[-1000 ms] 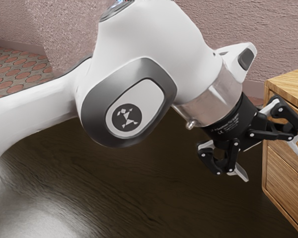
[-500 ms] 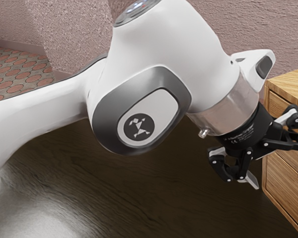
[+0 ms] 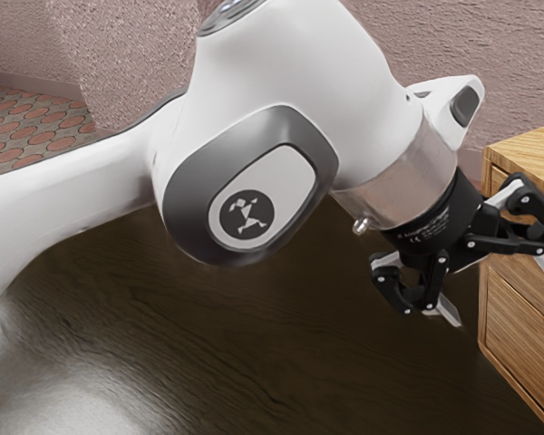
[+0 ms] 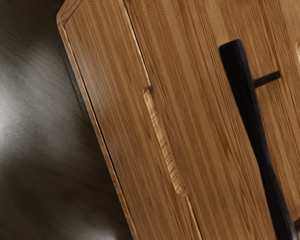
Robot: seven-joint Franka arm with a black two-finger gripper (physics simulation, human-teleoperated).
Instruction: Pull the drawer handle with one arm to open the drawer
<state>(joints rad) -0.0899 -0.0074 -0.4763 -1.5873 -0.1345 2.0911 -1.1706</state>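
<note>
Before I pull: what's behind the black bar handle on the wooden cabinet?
Two short black standoffs join the black bar handle to the wooden drawer front. The wood strip directly behind the bar is bare.

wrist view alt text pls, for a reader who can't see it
A long black bar handle stands on short posts off a light wooden cabinet front, seen close and at a slant. A shallow carved slot runs in the wood beside the handle, and a dark tabletop lies past the cabinet's edge.

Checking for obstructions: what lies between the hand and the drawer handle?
Nothing: the wrist view shows the handle bare before the open hand.
</note>
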